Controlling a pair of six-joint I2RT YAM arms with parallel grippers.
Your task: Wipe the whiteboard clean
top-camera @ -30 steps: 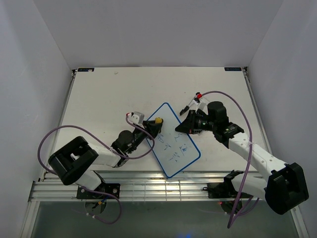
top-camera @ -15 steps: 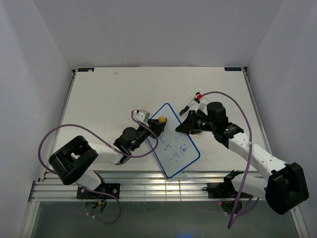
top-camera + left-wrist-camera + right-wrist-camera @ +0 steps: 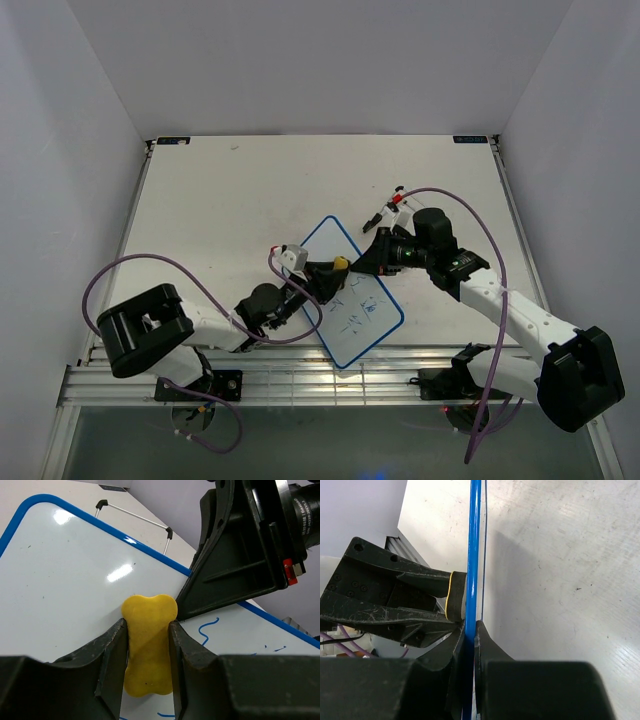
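The whiteboard (image 3: pixel 355 325), white with a blue rim, is propped at a tilt in the middle of the table. My left gripper (image 3: pixel 335 268) is shut on the yellow peanut-shaped eraser (image 3: pixel 341 264), which rests on the board's face. The left wrist view shows the eraser (image 3: pixel 148 645) pinched between both fingers, with blue scribbles (image 3: pixel 207 627) just to its right. My right gripper (image 3: pixel 375 255) is shut on the board's upper right rim. Seen from the right wrist, the blue rim (image 3: pixel 474 545) runs straight up from between the closed jaws, and the eraser's edge (image 3: pixel 454 597) shows just to the left of it.
A camera mount with a purple cable sits behind the right gripper. The board's wire stand with black feet (image 3: pixel 132 516) shows past its far edge. White walls close in the table (image 3: pixel 230 190) on three sides.
My left gripper has slid the eraser from the board's upper left corner down and right toward the right gripper. The board has shifted slightly toward the near edge.
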